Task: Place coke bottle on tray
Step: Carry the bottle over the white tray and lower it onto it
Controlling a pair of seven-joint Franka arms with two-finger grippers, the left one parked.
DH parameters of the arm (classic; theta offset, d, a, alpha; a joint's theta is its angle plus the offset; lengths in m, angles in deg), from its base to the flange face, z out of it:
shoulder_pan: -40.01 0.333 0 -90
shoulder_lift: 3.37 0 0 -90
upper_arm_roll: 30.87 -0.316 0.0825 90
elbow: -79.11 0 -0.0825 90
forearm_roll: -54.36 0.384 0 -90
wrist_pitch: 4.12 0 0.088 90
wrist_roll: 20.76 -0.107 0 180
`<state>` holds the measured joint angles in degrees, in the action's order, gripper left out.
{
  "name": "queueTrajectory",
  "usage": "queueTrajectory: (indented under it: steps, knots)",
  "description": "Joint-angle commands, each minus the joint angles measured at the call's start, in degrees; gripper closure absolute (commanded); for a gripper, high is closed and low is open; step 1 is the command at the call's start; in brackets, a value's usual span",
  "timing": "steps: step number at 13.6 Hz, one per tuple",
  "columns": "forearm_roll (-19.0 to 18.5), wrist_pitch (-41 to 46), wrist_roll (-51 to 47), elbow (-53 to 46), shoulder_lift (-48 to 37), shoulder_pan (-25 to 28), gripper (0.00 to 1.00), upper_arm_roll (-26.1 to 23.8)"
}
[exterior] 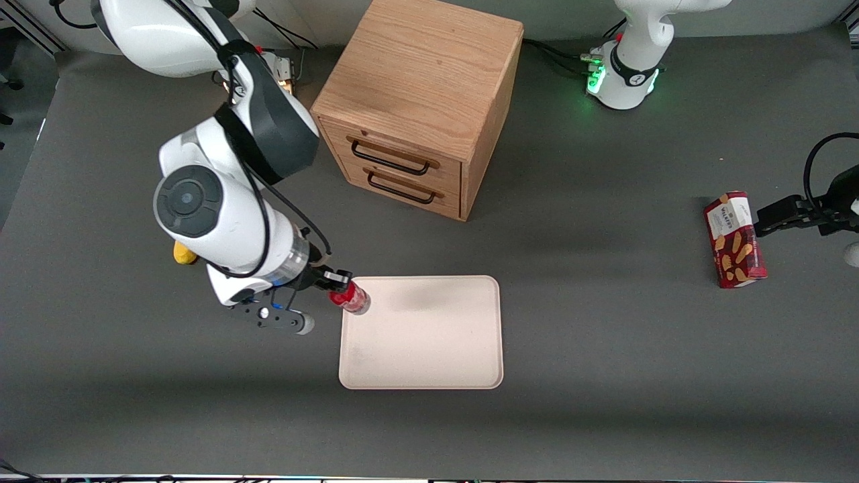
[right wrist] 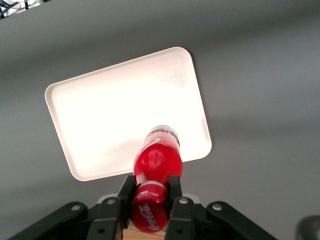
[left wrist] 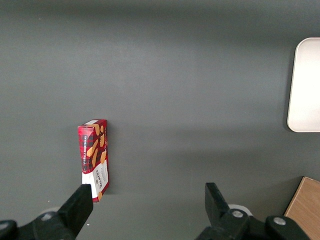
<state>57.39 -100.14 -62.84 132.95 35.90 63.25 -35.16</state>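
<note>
Two fingers of the gripper (right wrist: pixel 151 196) are pressed against the sides of the coke bottle (right wrist: pixel 156 165), which is pinched near its cap end and held tilted in the air. In the front view the bottle (exterior: pixel 350 297) is seen over the corner of the tray (exterior: pixel 429 349) nearest the working arm, its clear base pointing in over the rim. The tray's inside is bare, and open grey table (exterior: pixel 604 376) is seen on all its sides. A wooden drawer cabinet (exterior: pixel 423 100) stands farther from the front camera than the tray, well apart from it. A red snack box (exterior: pixel 735 239) lies toward the parked arm's end of the table. A small yellow object (exterior: pixel 183 253) is partly hidden beside the working arm.
</note>
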Motion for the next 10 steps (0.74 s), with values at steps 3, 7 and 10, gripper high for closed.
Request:
queueTrajectory:
  steps: [3, 7, 10]
  knots:
    - [-3.27, -2.50, -0.99, -2.95, 3.70, -0.12, 1.00, 0.17]
    - [-4.34, -7.15, -1.17, -0.15, 6.52, -0.12, 1.00, 0.17]
    - [-4.26, -13.74, -0.99, 4.77, 6.61, -0.21, 1.00, 0.26]
